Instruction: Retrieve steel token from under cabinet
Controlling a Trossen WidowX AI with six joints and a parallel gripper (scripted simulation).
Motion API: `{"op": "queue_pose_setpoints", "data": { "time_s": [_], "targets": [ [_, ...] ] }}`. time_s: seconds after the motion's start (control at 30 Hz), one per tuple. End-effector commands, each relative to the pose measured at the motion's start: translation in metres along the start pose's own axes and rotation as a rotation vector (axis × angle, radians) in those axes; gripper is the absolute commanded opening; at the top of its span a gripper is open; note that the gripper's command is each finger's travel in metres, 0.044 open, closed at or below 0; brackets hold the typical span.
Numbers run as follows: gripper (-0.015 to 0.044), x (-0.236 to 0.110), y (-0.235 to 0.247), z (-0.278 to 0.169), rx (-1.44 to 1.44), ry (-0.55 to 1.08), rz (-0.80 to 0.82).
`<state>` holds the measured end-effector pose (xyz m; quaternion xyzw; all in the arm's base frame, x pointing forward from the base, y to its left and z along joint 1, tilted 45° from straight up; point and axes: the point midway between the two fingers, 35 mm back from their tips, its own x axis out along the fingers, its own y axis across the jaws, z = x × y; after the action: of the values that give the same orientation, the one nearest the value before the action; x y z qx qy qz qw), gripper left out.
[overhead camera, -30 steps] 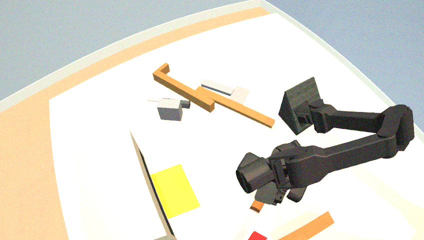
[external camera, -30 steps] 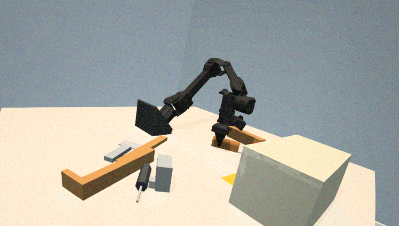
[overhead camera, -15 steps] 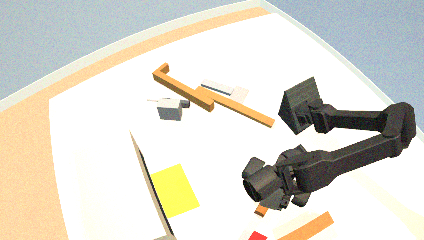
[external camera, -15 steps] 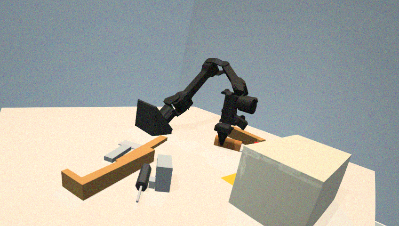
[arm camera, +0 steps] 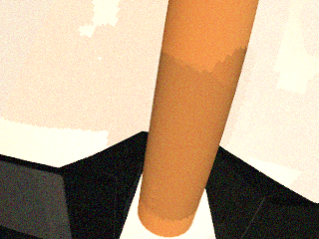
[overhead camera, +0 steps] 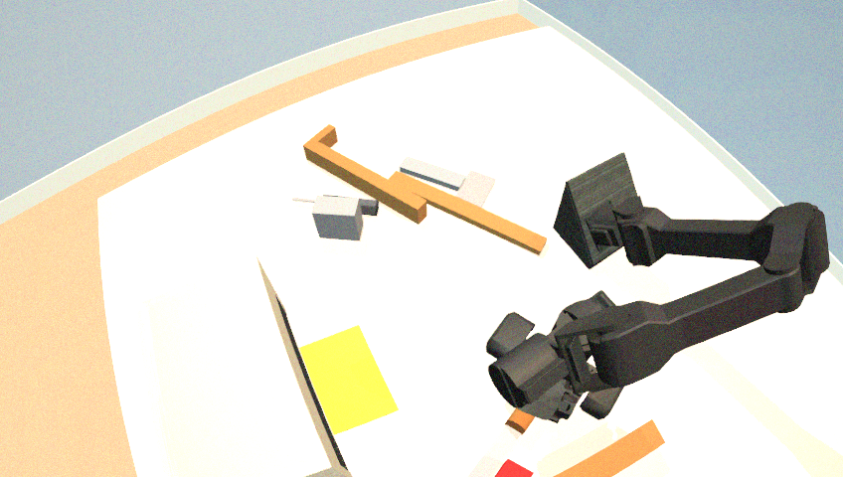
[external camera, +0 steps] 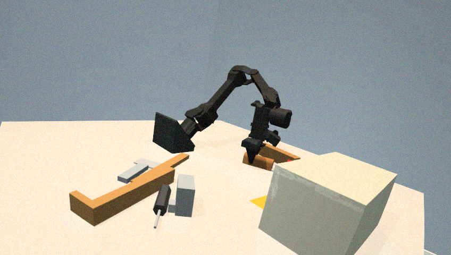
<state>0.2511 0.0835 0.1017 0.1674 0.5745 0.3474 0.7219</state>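
Gripper (external camera: 252, 156) points down at the lower right of the top view, pinching 1 orange cylindrical rod (arm camera: 193, 100) near its end; the rod lies low over the table (overhead camera: 195, 247). Yellow marked area (overhead camera: 346, 378) sits left of the gripper, just beside the cabinet (external camera: 328, 202) front. Steel token: not visible in any view, cannot tell its position.
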Motion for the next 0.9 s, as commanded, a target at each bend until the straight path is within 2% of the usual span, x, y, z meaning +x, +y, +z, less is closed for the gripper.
{"op": "queue_pose_setpoints", "data": {
  "time_s": [0.0,0.87],
  "targets": [
    [0.0,-0.0007,0.0002,0.0008,0.026,-0.004,0.0],
    [0.0,-0.0007,0.001,0.001,0.228,-0.004,0.0]
  ]
}}
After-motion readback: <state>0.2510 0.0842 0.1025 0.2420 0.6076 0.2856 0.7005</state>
